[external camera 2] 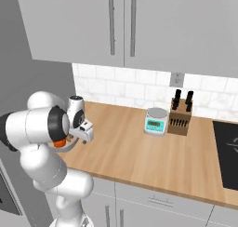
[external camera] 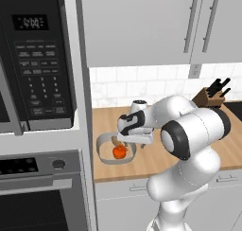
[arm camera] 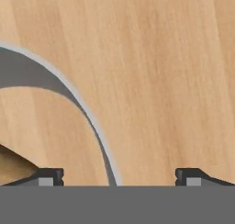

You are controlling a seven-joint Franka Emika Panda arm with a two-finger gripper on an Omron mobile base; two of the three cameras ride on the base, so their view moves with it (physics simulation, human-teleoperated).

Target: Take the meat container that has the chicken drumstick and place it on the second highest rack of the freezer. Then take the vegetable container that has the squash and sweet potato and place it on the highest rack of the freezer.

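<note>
The round grey thin-walled container (external camera: 105, 152) stands near the wooden counter's (external camera: 227, 145) front edge, holding the orange-red squash (external camera: 119, 152) and tan sweet potato (external camera: 115, 141). The gripper (arm camera: 119, 176) is spread wide, one finger on each side of the container's rim, grasping nothing.

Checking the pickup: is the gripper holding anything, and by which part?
Nothing held: the gripper is open, straddling the container's grey rim.
</note>
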